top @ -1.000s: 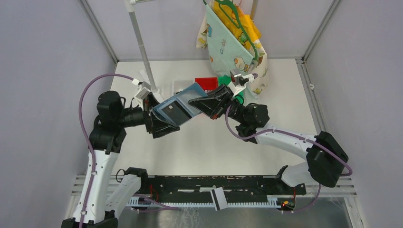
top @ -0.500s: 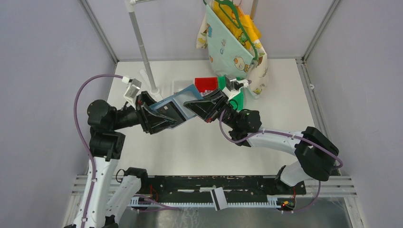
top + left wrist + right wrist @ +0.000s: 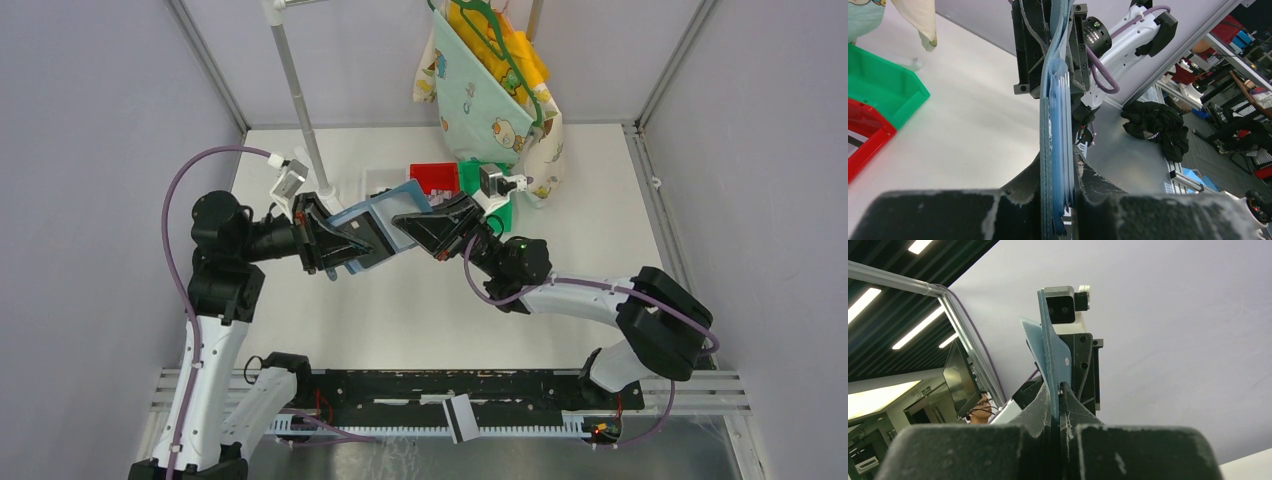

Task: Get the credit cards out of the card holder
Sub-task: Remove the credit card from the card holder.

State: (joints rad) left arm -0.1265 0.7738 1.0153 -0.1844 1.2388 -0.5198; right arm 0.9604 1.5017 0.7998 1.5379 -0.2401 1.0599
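The teal-blue card holder (image 3: 378,218) hangs in the air over the table, stretched between both grippers. My left gripper (image 3: 340,240) is shut on its left end and my right gripper (image 3: 415,222) is shut on its right flap. The left wrist view shows the card holder (image 3: 1053,115) edge-on between the left gripper (image 3: 1058,170) fingers, with pale credit card edges (image 3: 1064,85) peeking from its pockets. In the right wrist view the right gripper (image 3: 1055,395) pinches the card holder (image 3: 1050,350) flap. One white credit card with a dark stripe (image 3: 460,416) lies on the front rail.
A red bin (image 3: 433,177) and a green bin (image 3: 478,180) sit just behind the card holder. A metal rack pole (image 3: 300,100) rises at the back left. A printed cloth on a hanger (image 3: 495,95) hangs at the back. A black rail (image 3: 400,388) runs along the near edge.
The left gripper has closed onto the card holder's left end. Both arms and the card holder have shifted slightly.
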